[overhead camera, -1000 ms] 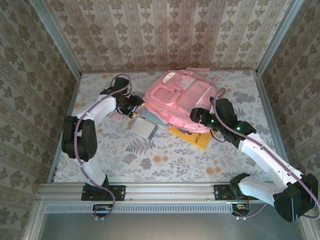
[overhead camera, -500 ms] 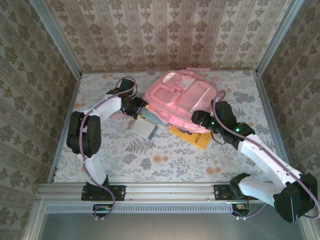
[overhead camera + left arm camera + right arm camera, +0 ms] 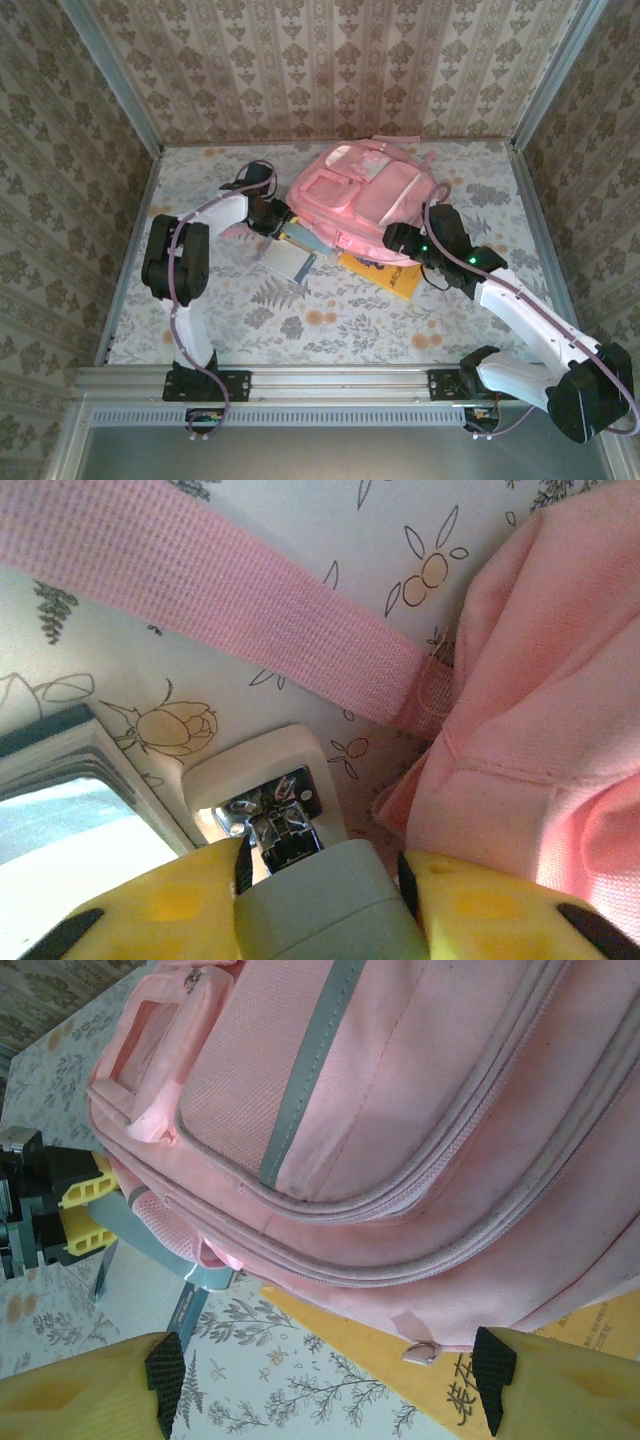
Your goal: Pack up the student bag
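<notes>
Left gripper (image 3: 279, 216) nearer student bag (image 3: 365, 190) edge

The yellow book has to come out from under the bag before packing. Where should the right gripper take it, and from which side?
Likely the exposed near corner of the yellow book, approached from the near side. It lies flat on the table with its far edge under the student bag, so only the near edges are free. The open right gripper hovers there.
</notes>
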Controlling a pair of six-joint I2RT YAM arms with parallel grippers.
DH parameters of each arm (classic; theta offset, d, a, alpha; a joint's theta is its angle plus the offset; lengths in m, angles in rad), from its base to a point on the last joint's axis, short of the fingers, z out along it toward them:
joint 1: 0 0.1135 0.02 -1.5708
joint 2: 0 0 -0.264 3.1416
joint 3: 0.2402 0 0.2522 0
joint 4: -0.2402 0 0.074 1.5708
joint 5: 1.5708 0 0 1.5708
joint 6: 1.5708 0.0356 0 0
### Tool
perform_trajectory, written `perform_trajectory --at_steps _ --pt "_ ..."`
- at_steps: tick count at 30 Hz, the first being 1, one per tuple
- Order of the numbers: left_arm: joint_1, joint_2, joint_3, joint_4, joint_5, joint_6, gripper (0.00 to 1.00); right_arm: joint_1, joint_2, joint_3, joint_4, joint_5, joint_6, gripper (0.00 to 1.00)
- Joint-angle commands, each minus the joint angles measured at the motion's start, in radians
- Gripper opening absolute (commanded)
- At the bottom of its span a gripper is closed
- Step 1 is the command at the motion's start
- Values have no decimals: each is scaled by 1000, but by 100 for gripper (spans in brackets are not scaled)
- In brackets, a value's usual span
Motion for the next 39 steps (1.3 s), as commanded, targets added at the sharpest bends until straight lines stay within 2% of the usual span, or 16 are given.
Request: perform_trajectory --at_steps 1,4,16,19,21,23,28,32,39 --pt "-7 -20 19 31 28 -21 21 8 0 -9 13 8 17 78" --pt "2 -68 13 18 34 -16 17 9 -7 1 4 9 14 78" --pt "39 -301 -62 -48 58 10 16 72 12 50 48 -56 -3 82" --pt "41 -343 -86 -59 72 18 15 85 15 47 106 -135 4 85" --pt "40 -370 -104 -58 87 16 15 85 22 36 178 -233 10 87" --pt "34 -393 -116 -48 113 13 15 86 51 41 231 -337 16 99" --pt "0 -447 -117 -63 164 36 15 85 169 98 252 -543 2 100" --pt "-32 -502 -123 -57 193 36 15 85 220 99 302 -578 36 100" --pt "-70 -551 -154 -23 218 -7 15 101 297 58 566 -660 201 100"
